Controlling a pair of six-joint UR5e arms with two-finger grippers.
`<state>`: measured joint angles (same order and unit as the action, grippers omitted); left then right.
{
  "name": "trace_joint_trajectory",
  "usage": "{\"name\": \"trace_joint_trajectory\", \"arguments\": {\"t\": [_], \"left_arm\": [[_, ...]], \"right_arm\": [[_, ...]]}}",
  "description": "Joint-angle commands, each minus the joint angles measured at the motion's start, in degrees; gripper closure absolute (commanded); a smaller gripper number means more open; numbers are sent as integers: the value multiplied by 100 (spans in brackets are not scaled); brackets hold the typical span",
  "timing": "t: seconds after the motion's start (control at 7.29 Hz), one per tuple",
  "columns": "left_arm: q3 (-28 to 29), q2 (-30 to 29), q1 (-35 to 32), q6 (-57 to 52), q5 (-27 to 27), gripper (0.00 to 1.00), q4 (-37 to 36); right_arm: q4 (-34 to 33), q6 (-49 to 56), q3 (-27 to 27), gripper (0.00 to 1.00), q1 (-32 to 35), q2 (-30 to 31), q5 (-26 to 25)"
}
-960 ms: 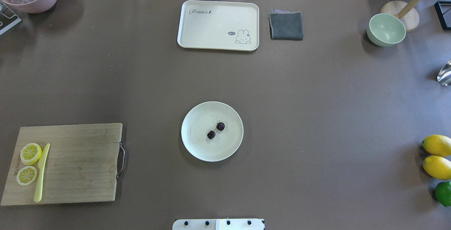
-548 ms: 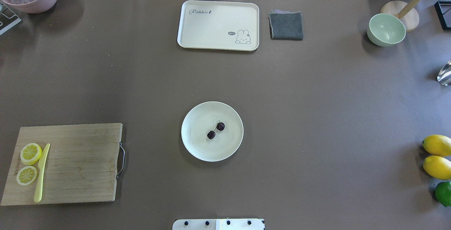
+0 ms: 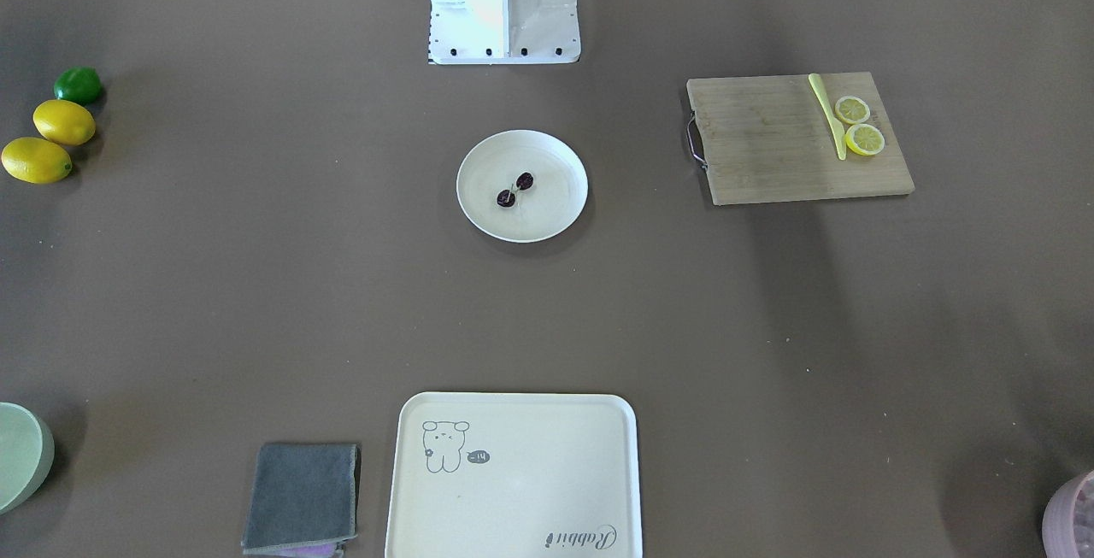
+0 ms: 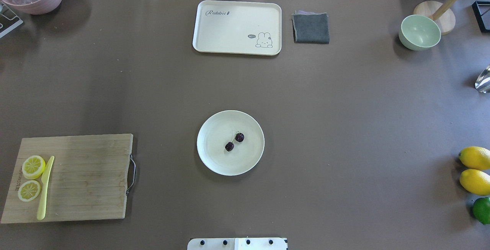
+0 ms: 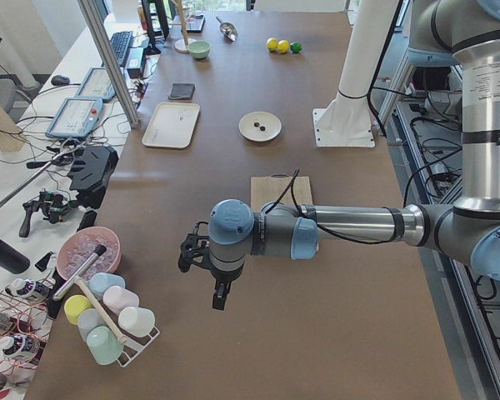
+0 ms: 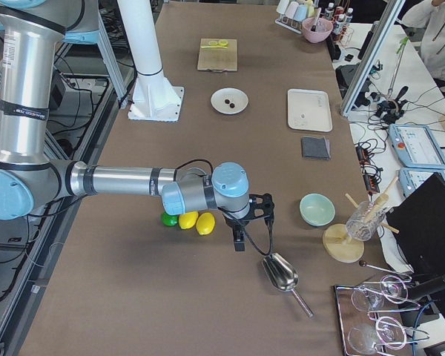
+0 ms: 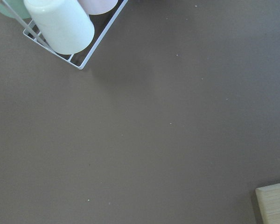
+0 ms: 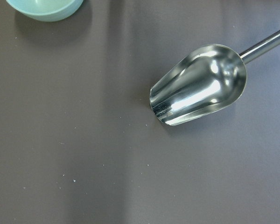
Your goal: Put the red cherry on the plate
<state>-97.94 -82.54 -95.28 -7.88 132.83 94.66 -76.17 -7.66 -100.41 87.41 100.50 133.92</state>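
The red cherry point(image 4: 234, 141), a pair of dark maroon fruits on one thin stem, lies on the round cream plate point(image 4: 214, 150) at the table's middle, a little right of the plate's centre. The front-facing view shows the cherry point(image 3: 515, 189) resting on the plate point(image 3: 555, 208) with nothing touching it. Neither gripper appears in the overhead or front views. The left gripper point(image 5: 202, 260) hangs over the table's left end near a cup rack, and the right gripper point(image 6: 248, 219) over the right end by a metal scoop. Whether either is open or shut I cannot tell.
A wooden cutting board point(image 4: 88, 177) with lemon slices and a yellow knife lies left. At the back are a cream tray point(image 4: 237, 28) and a grey cloth point(image 4: 311, 28). A green bowl point(image 4: 419, 32), lemons point(image 4: 474, 169), a lime and a scoop point(image 8: 200, 84) sit right.
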Motion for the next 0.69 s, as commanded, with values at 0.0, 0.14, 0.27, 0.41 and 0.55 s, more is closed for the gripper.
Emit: {"name": "trace_joint_trajectory", "arguments": {"t": [0.0, 0.14, 0.27, 0.41, 0.55], "left_arm": [[-14, 63, 1, -21, 67, 2, 26], [-6, 71, 9, -38, 85, 2, 26], [12, 72, 9, -64, 85, 2, 26], [-31, 72, 9, -65, 102, 2, 26], [-23, 72, 9, -56, 381, 2, 35]], "right_arm": [[-3, -7, 12, 0, -67, -13, 28], [6, -7, 12, 0, -67, 5, 37], [15, -16, 12, 0, -67, 5, 37], [15, -16, 4, 0, -67, 5, 37], [15, -16, 12, 0, -67, 5, 55]]}}
